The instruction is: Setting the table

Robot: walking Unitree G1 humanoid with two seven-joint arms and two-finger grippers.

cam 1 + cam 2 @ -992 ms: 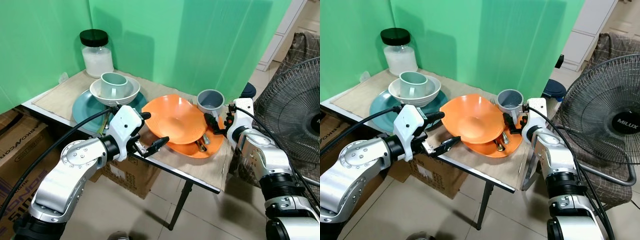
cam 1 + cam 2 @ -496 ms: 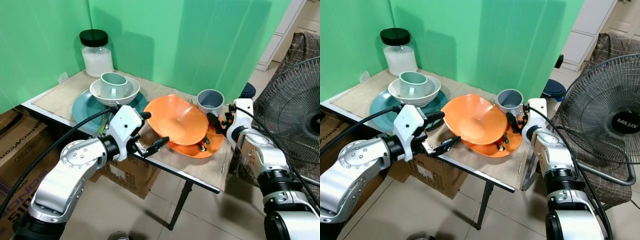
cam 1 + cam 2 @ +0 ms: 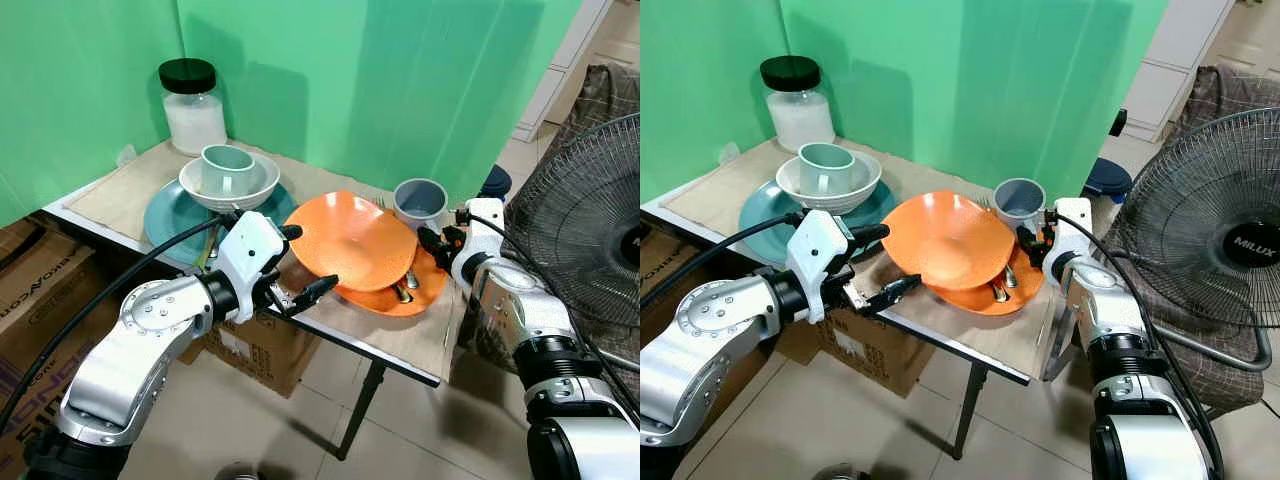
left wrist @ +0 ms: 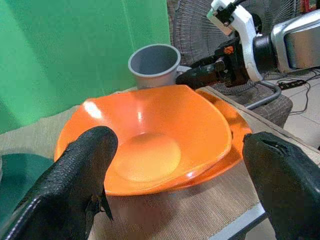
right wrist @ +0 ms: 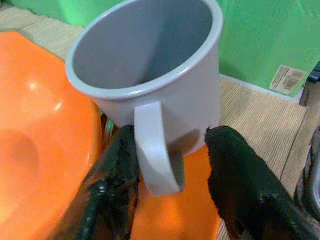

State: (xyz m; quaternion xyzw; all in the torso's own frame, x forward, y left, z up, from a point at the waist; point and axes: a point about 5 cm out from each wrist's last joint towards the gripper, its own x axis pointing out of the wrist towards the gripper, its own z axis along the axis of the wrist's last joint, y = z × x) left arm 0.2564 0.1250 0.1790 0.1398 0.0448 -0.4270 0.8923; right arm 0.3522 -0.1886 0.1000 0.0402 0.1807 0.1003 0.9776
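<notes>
Orange bowl (image 3: 355, 240) lower on mat-covered table (image 3: 130, 185), seemingly.

Bowl (image 3: 352, 243) on plate (image 3: 425, 290); mug (image 3: 421, 203) behind, on table (image 3: 400, 345).

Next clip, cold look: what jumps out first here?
The orange bowl, tilted on an orange plate at the table's front edge, with the open left pincer reaching toward it. Beside it, the right pincer straddles the handle of a grey mug, fingers apart.

Head views overlook table (image 3: 400, 345); wrist views close, sharing orange bowl (image 4: 150, 135).
</notes>
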